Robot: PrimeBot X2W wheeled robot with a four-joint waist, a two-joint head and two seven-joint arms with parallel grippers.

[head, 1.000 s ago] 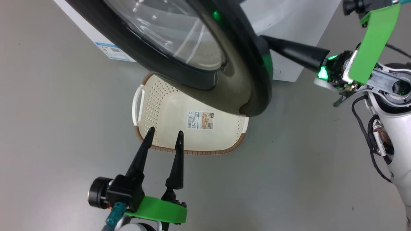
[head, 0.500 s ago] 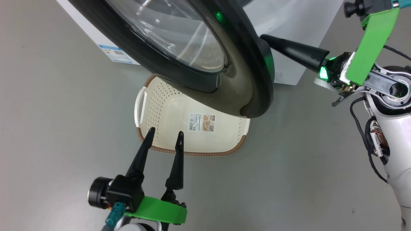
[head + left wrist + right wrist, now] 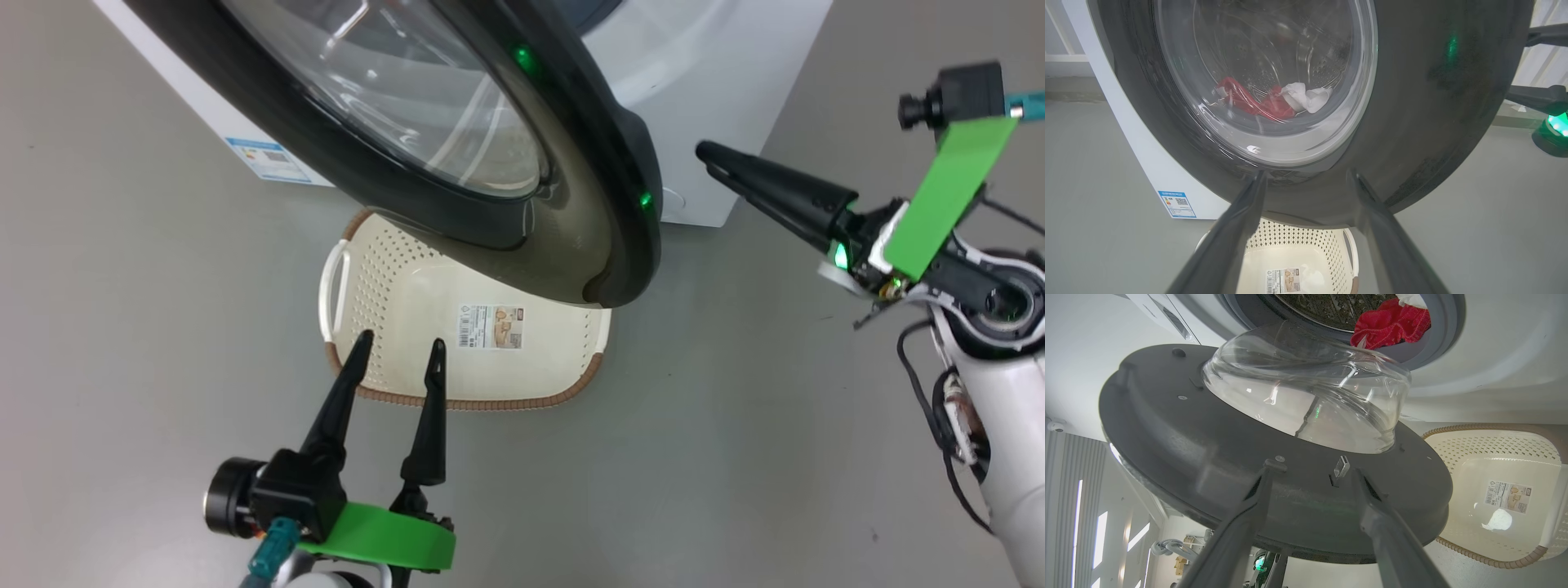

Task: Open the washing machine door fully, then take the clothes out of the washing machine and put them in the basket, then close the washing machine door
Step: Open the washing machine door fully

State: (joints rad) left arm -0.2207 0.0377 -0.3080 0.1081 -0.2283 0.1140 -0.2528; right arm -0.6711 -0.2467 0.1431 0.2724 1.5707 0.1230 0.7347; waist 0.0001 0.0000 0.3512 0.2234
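While the washing machine door (image 3: 571,237) stands swung out from the white washing machine (image 3: 718,106), its glossy black rim hangs over the far part of the cream basket (image 3: 424,318). The basket sits on the grey floor (image 3: 735,449) beneath the door and holds just a paper label (image 3: 491,326) on its bottom. Right of the door's free edge, the right gripper (image 3: 707,157) is just beside the rim but apart from it, its two dark fingers spread wide with nothing between them. The right wrist view looks along them at the door's inner face, where the clear glass bowl (image 3: 1306,400) bulges toward the drum (image 3: 1339,306). Behind the door, the clothes (image 3: 1388,324) lie inside the drum: a bright red bundle with a white cloth piece (image 3: 1306,96) against it, seen through the glass from the left wrist. On the near side of the door, the left gripper (image 3: 402,338) has its fingers wide apart and empty, tips showing over the basket's near rim in the head view and pointing toward the door's outer face. A blue label (image 3: 268,159) shows on the machine's lower corner, left of the door
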